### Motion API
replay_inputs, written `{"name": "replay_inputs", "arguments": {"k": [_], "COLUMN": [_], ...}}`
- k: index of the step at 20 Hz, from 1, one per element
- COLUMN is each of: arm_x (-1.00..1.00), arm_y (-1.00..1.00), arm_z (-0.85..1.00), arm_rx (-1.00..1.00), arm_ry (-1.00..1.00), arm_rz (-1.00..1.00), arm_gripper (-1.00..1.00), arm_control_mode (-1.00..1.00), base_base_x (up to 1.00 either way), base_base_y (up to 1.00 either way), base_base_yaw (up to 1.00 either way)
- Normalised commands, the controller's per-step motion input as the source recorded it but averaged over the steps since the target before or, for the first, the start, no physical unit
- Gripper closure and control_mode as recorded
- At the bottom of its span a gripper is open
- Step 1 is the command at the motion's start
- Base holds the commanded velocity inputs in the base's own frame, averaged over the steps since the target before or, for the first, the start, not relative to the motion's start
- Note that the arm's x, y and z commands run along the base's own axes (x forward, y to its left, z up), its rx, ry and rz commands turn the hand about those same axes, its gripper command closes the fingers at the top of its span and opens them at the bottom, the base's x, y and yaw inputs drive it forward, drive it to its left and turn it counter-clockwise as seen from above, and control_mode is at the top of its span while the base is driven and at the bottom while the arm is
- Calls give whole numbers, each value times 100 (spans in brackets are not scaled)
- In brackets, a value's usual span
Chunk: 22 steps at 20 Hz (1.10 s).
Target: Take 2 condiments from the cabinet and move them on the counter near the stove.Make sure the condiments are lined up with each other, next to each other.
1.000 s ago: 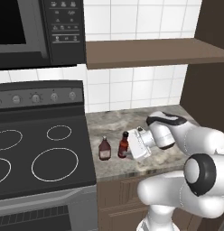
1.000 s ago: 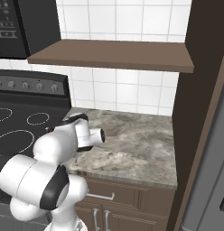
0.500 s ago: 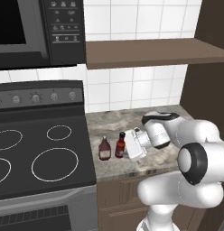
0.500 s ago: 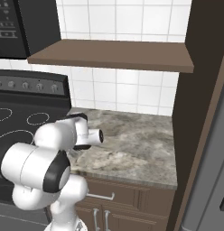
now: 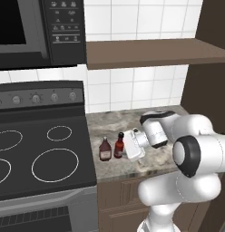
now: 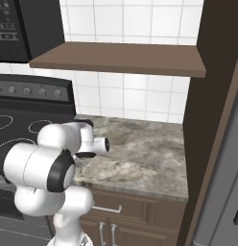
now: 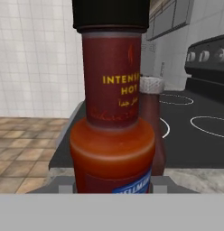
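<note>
The slim red-orange condiment bottle [image 5: 119, 145] with a black cap stands upright on the marbled counter [image 5: 115, 123], held from the right by my gripper [image 5: 123, 147], which is shut on it. In the hand view this bottle [image 7: 113, 113] sits very close between the jaws. The squat maroon bottle [image 5: 105, 150] stands just to its left, a small gap away, and shows behind it [image 7: 153, 135] in the hand view. Both are near the counter's front edge, beside the black stove [image 5: 41, 149]. The cabinet shelf [image 5: 155, 52] above is bare.
A black microwave [image 5: 37, 31] hangs above the stove. A tall dark wood panel [image 6: 207, 105] closes off the right end of the counter [image 6: 140, 153]. My white arm folds over the counter's front edge. Wooden drawer fronts [image 6: 130, 211] run below the slab.
My gripper has carried the red-orange bottle a little to the left, closing the gap to the maroon bottle. The maroon bottle has stayed put.
</note>
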Motion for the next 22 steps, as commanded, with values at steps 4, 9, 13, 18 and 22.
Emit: {"name": "replay_inputs", "arguments": {"k": [4, 9, 13, 18, 22], "arm_x": [5, 2, 4, 5, 8], "arm_y": [6, 6, 6, 5, 2], "arm_z": [-4, -2, -4, -4, -5], "arm_rx": [0, 0, 0, 0, 0], "arm_ry": [0, 0, 0, 0, 0], "arm_rz": [0, 0, 0, 0, 0], "arm_gripper": [100, 100, 100, 100, 100], "arm_control_mode": [-100, -100, -100, -100, -100], "base_base_x": [0, 0, 0, 0, 0], "base_base_y": [0, 0, 0, 0, 0], "base_base_yaw": [0, 0, 0, 0, 0]}}
